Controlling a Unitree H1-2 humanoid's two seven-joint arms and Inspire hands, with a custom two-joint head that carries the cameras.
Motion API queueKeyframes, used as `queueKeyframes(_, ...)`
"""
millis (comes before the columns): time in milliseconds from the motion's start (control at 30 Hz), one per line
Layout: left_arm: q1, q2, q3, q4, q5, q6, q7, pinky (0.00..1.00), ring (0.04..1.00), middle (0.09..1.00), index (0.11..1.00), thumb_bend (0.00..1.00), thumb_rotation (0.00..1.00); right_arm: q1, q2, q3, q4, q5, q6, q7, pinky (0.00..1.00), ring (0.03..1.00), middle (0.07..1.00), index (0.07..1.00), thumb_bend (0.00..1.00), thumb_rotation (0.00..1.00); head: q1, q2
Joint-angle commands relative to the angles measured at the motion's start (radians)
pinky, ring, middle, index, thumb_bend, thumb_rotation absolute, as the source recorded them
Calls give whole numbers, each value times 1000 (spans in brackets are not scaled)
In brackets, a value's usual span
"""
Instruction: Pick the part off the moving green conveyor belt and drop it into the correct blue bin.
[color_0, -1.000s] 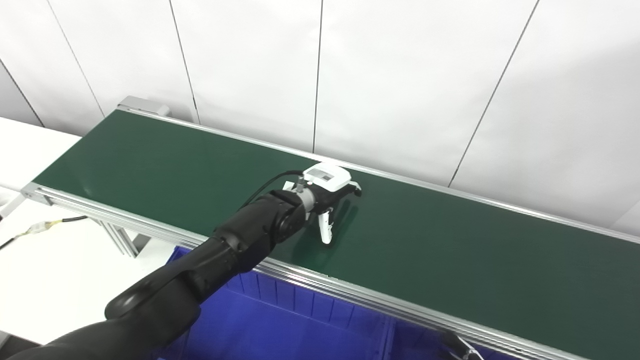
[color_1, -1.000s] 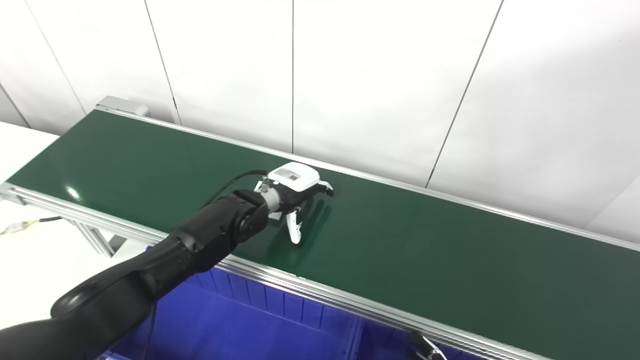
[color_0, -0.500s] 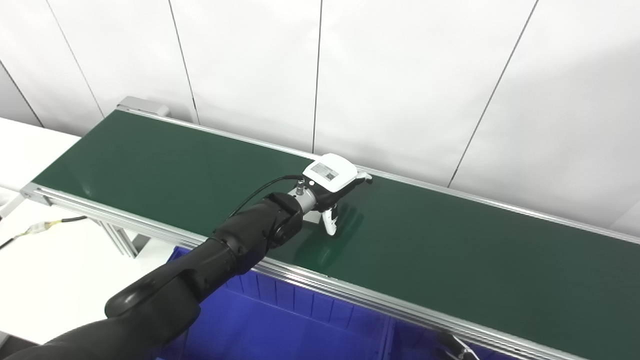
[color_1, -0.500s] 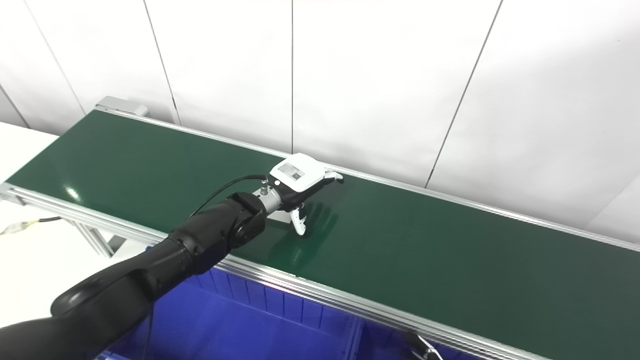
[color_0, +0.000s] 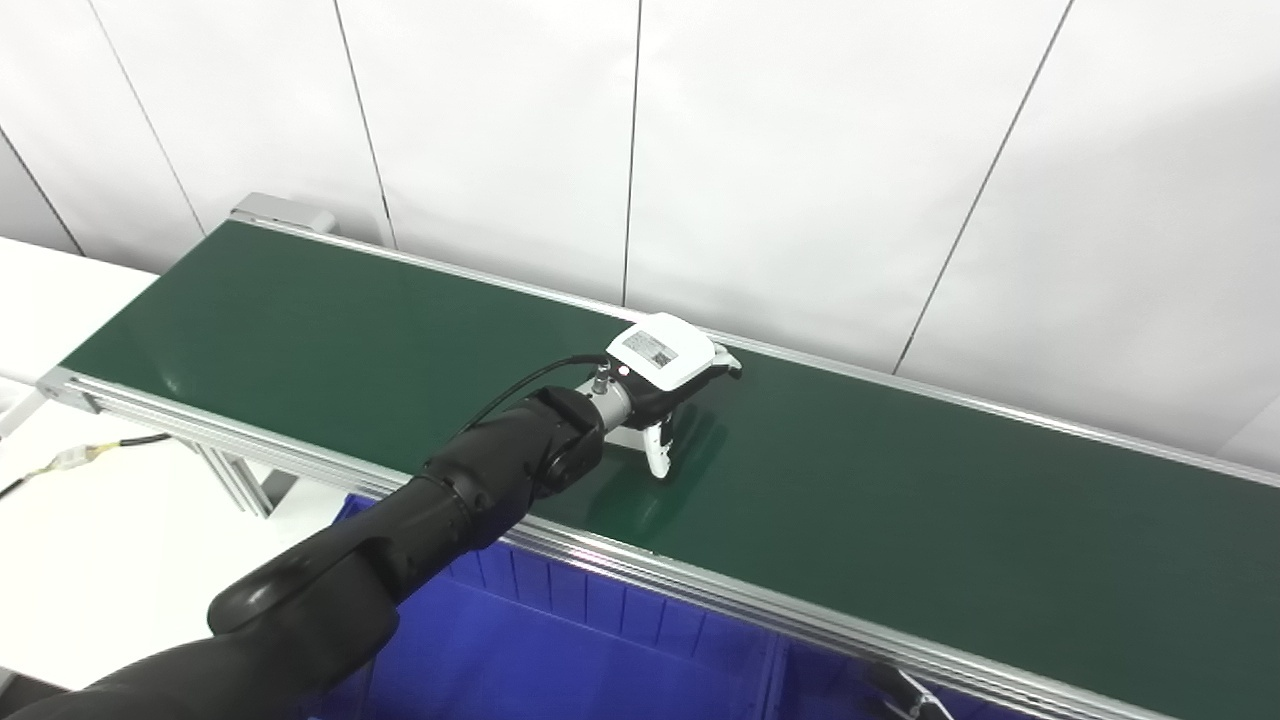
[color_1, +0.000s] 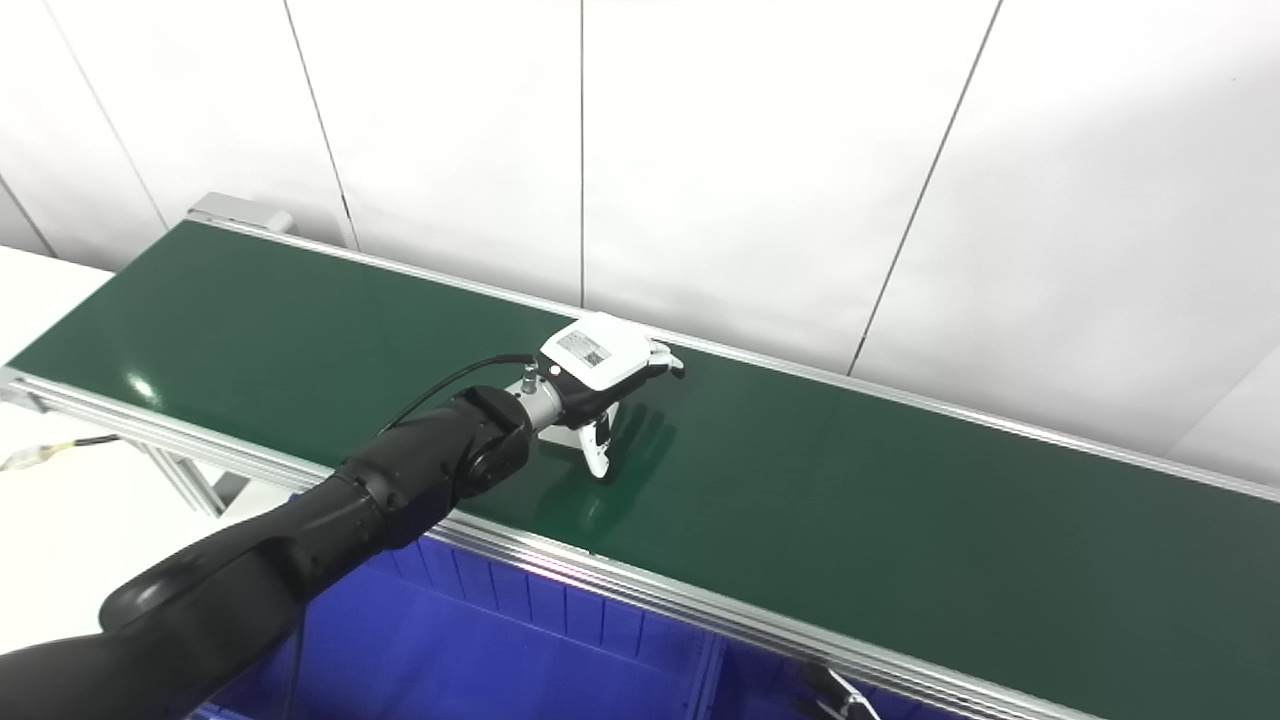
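Green belt (color_0: 900, 500) is showing us no part anywhere on its open stretch. If there's one, it's hiding under the left hand (color_0: 668, 365), and we're not able to confirm that.

We're watching that hand hanging low over the belt's middle, nearer the far edge, palm down w/ the white back facing us. Fingers (color_0: 725, 362) are reaching out toward the far rail and the thumb (color_0: 658, 455) is pointing down at the belt, well apart from them. It's looking spread, w/ nothing visible in its grip.

So we're judging direction only: any part is prob. lying below or just ahead of the palm, long axis unknown.

The left hand is clearly the nearer one. Of the right hand (color_0: 905, 690) we're seeing just a sliver at the bottom edge, too little to tell its state.

Blue bin (color_0: 600, 640) is sitting below the near rail (color_0: 700, 585), right under the left arm.
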Motion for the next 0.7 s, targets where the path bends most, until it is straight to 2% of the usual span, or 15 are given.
queueKeyframes(0,-61,10,4,-21,1,8,-7,824,865,878,824,1000,175,2,-1,2,-29,-3,-54,-4,731,788,848,800,1000,442,1,1)
queueKeyframes(167,-76,3,-34,-11,47,46,-62,852,900,916,844,1000,236,6,2,4,-32,-1,-54,-7,734,790,846,799,1000,446,-4,3)
queueKeyframes(367,-87,-19,-55,19,69,99,-58,868,913,929,834,1000,235,14,5,13,-43,-7,-54,-15,731,789,848,799,1000,449,-11,6)
queueKeyframes(500,-96,-29,-60,40,67,102,-45,860,903,921,822,1000,217,20,6,20,-52,-9,-54,-25,728,786,848,800,1000,455,-14,10)
queueKeyframes(667,-109,-40,-57,60,48,94,-65,850,874,876,802,996,179,25,9,21,-55,-2,-54,-24,732,789,847,801,1000,451,-18,13)
